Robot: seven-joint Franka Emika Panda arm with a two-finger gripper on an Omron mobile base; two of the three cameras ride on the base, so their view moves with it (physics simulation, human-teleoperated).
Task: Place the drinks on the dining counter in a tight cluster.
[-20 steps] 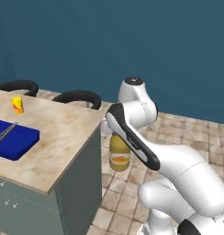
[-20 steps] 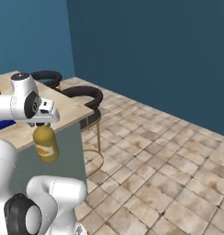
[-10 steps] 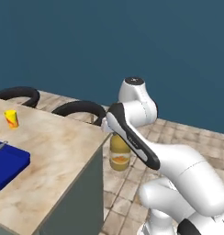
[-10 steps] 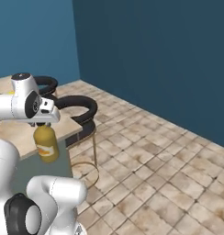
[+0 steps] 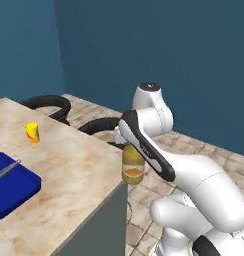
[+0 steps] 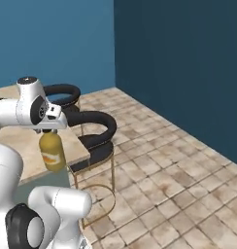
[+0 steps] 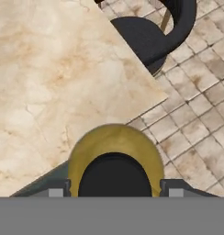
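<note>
Gripper: the gripper (image 6: 51, 130) is clamped on the neck of the amber bottle (image 6: 52, 151), which hangs upright below it, off the floor.
Bottle place: in the left base view the amber bottle (image 5: 132, 165) sits just off the counter's right corner, its base above the level of the top; the hand view looks down on its black cap (image 7: 114, 176) with the corner of the counter (image 7: 49, 82) ahead.
Risk, collision: if the arm swings left at this height, the bottle's body likely clears the counter edge (image 5: 101, 197); it needs no lifting first.
Risk, stool: the near stool (image 6: 93, 131) stands just beside the bottle, so a wide swing could clip its back.
Risk, clutter: a yellow cup (image 5: 32, 133) and a blue tray (image 5: 11, 185) already occupy the top; a careless set-down could nudge them.
Change: the whole view has shifted, so the base has driven; the counter's corner now lies nearer the bottle, and the grip looks the same.
</note>
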